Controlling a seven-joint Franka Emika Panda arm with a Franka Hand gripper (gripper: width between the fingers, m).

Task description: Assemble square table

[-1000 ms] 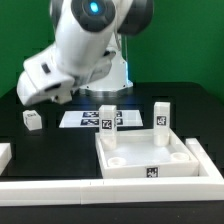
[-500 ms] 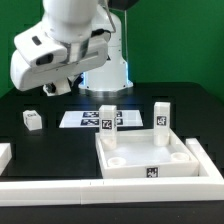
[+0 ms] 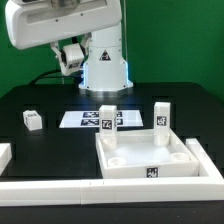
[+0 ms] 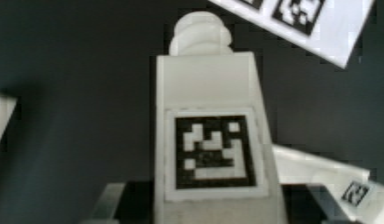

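Note:
In the wrist view a white table leg (image 4: 210, 110) with a black-and-white tag fills the picture, its screw end pointing away from me. My gripper (image 4: 215, 203) is shut on its near end, a finger (image 4: 128, 197) on either side. In the exterior view my gripper (image 3: 69, 57) hangs high above the table at the back left. The square table top (image 3: 128, 167) lies at the front right, socket side up. Two legs (image 3: 108, 118) (image 3: 161, 115) stand upright at its far edge. Another leg (image 3: 32, 119) lies on the black table at the left.
The marker board (image 3: 88, 118) lies flat behind the table top. A long white rail (image 3: 90, 190) runs along the front edge, and another white piece (image 3: 4, 155) sits at the far left. The robot's base (image 3: 105, 70) stands at the back.
The arm has risen and swung upward, carrying the gripper from low over the table's left side to high above it. The parts on the table have not moved.

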